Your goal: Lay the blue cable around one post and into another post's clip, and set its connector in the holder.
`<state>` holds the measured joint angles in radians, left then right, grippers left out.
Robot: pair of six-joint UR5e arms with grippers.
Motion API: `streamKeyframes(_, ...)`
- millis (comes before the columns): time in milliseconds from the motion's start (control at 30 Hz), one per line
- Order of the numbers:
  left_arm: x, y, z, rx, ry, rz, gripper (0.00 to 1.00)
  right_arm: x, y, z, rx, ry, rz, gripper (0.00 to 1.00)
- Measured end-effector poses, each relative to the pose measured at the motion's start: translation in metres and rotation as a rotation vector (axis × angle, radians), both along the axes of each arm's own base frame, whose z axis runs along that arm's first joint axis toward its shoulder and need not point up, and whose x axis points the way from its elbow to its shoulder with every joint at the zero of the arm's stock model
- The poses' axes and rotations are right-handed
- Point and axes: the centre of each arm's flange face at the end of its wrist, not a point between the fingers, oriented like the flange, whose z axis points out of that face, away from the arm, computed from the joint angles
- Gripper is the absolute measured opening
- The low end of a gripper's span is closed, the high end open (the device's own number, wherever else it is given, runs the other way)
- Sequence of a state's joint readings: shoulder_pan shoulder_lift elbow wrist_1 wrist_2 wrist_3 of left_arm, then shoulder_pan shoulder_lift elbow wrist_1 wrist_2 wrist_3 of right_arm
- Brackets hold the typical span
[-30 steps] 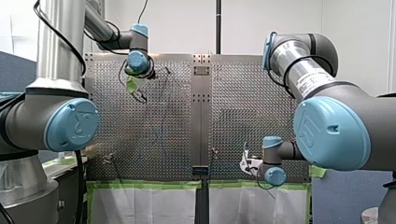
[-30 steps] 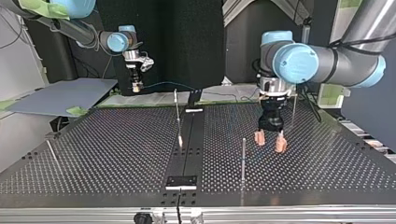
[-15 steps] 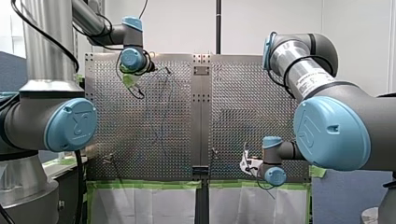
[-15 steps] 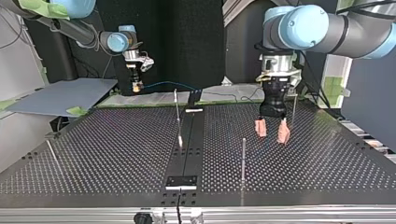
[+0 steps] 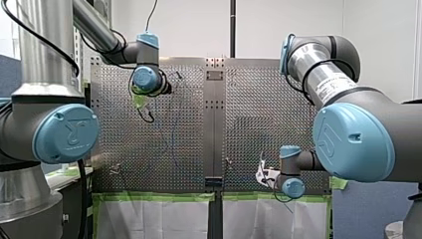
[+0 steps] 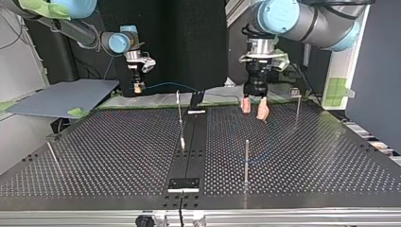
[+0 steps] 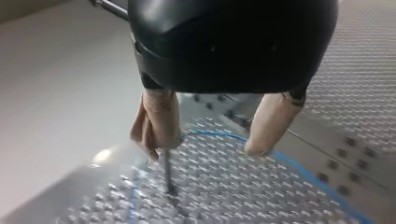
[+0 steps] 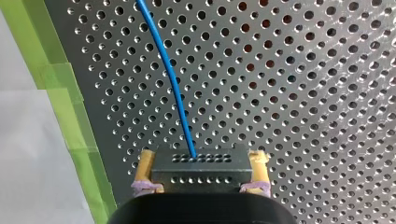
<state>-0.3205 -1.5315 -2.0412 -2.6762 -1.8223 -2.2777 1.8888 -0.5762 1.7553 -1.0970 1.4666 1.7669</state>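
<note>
My right gripper (image 8: pixel 200 186) is shut on the dark connector block (image 8: pixel 200 167), held off the plate's edge. The blue cable (image 8: pixel 170 79) leaves the block and runs over the perforated plate. In the top view my right gripper (image 6: pixel 137 88) hangs at the far left, and the cable (image 6: pixel 163 85) stretches from it toward the middle. My left gripper (image 6: pixel 254 109) hovers open near the far edge, with beige pads (image 7: pixel 156 119) and nothing between them. The cable (image 7: pixel 299 165) lies on the plate beneath it. A thin post (image 7: pixel 166 172) stands just under one finger.
Upright posts stand at the middle (image 6: pixel 179 113), nearer the front (image 6: pixel 246 161) and at the far right with a clip on top (image 6: pixel 297 106). A tilted pin (image 6: pixel 52 153) leans at the left. A black holder block (image 6: pixel 184 184) sits front centre. Green tape (image 8: pixel 70 121) edges the plate.
My left gripper has risen and travelled from the plate's right middle toward the far edge in the top view, still open. My right arm has not moved.
</note>
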Motion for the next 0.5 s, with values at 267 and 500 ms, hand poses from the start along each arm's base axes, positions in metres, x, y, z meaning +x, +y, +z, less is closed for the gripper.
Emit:
streamKeyframes(267, -0.025, -0.021, -0.065, 0.113, 0.071, -0.001, 1.0, 0.0, 0.0, 0.0, 0.002, 0.0, -0.003, 0.0)
streamKeyframes(500, -0.057, -0.034, -0.119, 0.226, 0.129, -0.006, 1.0, -0.001, 0.0, -0.001, 0.008, 0.002, -0.012, 0.0)
